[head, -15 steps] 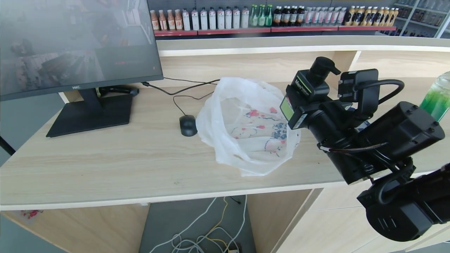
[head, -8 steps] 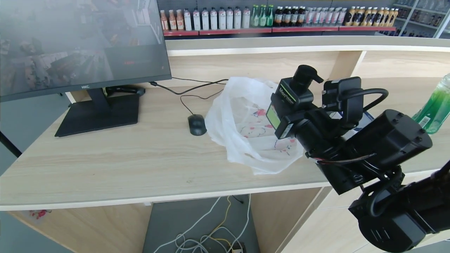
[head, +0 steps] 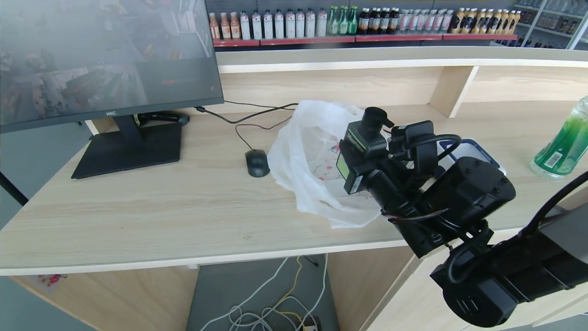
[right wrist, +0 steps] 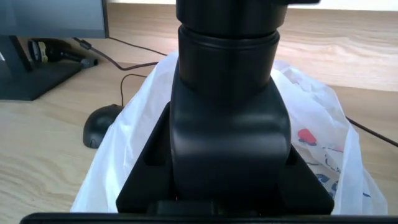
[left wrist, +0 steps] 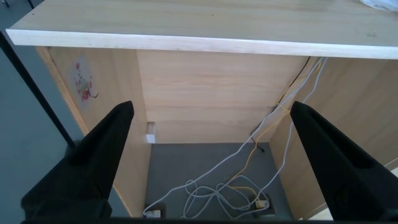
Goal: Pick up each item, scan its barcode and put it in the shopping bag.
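**R loaded, L empty**

R gripper (head: 369, 178) clamped tight on black pump-top plastic bottle w/ green label (head: 357, 148). Bottle is held at R side of open white plastic shopping bag (head: 301, 156) on pale wood counter (head: 161, 207).

L gripper (left wrist: 212, 109) sits below counter edge, fingers spread wide, nothing between them.

Clear green bottle (head: 561, 143) stands far R. Black mouse (head: 257, 163) is just L of bag.

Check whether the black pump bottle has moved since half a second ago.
Yes. The black pump bottle has sunk lower and leftward, toward the shopping bag opening.
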Robot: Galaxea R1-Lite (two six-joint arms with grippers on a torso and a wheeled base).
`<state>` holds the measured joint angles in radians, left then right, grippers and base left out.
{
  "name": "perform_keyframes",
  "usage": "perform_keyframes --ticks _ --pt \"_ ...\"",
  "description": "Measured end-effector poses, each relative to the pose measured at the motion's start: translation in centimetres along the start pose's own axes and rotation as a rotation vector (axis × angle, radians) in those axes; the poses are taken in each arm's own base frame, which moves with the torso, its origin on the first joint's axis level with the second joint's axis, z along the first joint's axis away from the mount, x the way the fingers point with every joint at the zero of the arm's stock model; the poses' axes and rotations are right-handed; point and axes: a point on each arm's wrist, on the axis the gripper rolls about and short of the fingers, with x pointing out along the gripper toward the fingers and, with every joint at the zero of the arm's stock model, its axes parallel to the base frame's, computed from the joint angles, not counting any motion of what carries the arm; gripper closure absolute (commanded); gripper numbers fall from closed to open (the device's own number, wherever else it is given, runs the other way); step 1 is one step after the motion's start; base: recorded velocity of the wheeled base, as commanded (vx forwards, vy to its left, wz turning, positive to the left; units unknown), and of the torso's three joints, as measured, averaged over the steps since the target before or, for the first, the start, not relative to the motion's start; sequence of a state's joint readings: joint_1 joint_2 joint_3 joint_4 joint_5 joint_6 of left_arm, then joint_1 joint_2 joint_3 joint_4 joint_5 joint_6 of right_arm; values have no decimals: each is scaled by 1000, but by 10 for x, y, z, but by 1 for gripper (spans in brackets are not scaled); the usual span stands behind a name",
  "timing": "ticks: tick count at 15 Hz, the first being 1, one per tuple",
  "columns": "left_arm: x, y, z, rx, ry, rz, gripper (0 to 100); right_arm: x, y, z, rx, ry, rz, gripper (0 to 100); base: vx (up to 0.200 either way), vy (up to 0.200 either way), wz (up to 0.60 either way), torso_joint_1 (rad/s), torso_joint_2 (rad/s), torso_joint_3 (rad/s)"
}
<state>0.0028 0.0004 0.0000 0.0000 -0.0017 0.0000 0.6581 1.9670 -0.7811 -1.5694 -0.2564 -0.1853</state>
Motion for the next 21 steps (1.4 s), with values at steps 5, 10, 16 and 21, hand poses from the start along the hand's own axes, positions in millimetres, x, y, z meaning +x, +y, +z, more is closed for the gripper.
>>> perform_keyframes --ticks 5,10,16,21 --pt "0 0 0 0 0 0 0 18 8 -20 -4 50 16 100 0 0 0 0 0 0" --pt "0 0 0 0 0 0 0 44 15 -22 -6 63 17 100 0 0 0 0 0 0" --pt "0 0 0 0 0 0 0 86 21 -14 8 41 6 100 0 0 0 0 0 0" --pt "0 0 0 0 0 0 0 100 22 -30 5 47 -3 100 0 0 0 0 0 0"
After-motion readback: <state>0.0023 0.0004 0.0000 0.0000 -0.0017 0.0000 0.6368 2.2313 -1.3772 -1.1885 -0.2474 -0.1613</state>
